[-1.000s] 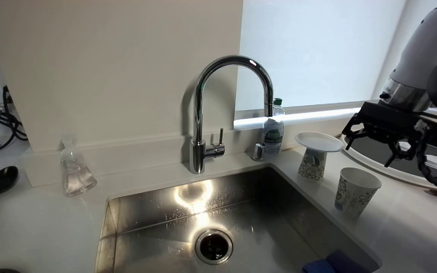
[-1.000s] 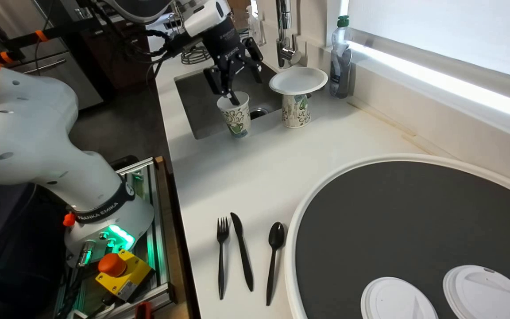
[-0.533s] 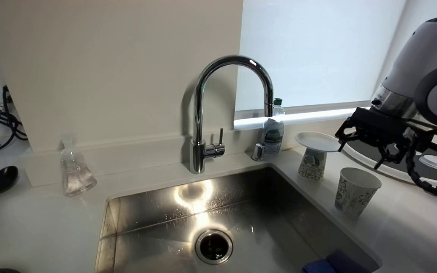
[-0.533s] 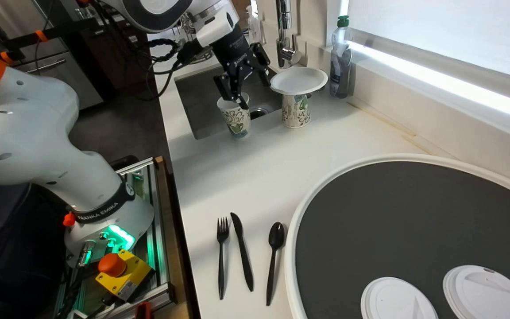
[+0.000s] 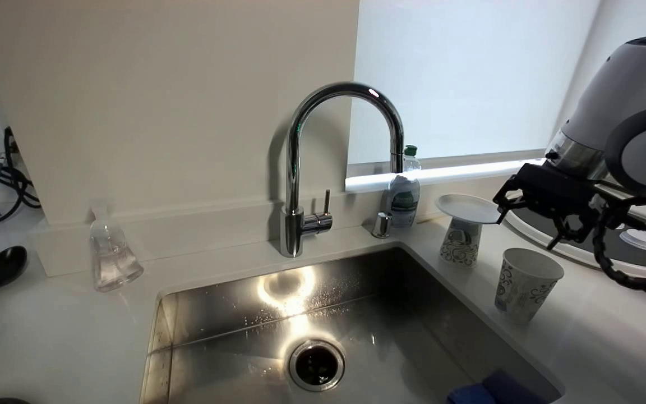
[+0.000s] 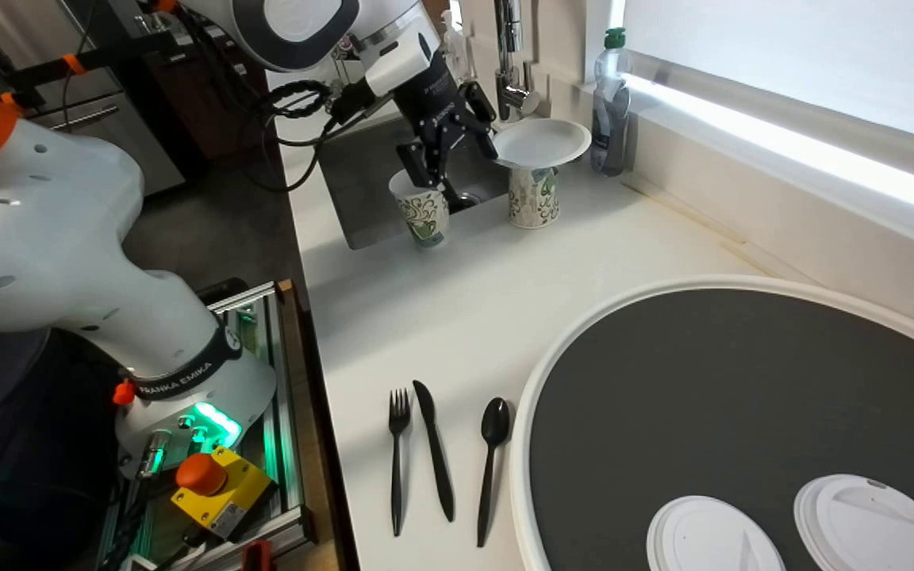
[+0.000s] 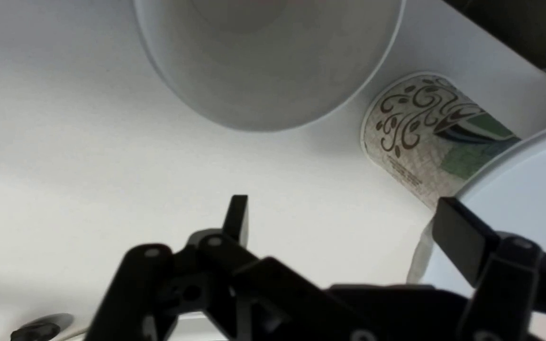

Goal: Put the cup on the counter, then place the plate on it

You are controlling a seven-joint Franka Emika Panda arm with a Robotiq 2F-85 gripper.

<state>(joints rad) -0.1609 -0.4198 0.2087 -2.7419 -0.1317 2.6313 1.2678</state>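
A patterned paper cup (image 6: 534,202) stands on the white counter (image 6: 441,317) beside the sink, looking upside down. On top of it rests the small white plate (image 6: 543,143), roughly level, also visible in an exterior view as the plate (image 5: 469,207). My gripper (image 6: 465,170) stands open above the counter with nothing between its fingers. In the wrist view one of the gripper's fingers (image 7: 462,239) overlaps the plate (image 7: 533,184) at its edge and seems to touch it. The opposite finger (image 7: 236,218) is over bare counter.
A second patterned cup (image 6: 424,218) stands upright close to the gripper, near the sink (image 5: 278,359). A soap bottle (image 6: 610,107) and tap (image 5: 295,179) are behind. A fork (image 6: 397,452), knife (image 6: 437,456), spoon (image 6: 494,444) and large dark dish (image 6: 703,381) lie on the counter.
My gripper has moved down and toward the plate, its jaws staying apart. The plate and the cup beneath it have shifted slightly away from the gripper. The upright cup has not moved.
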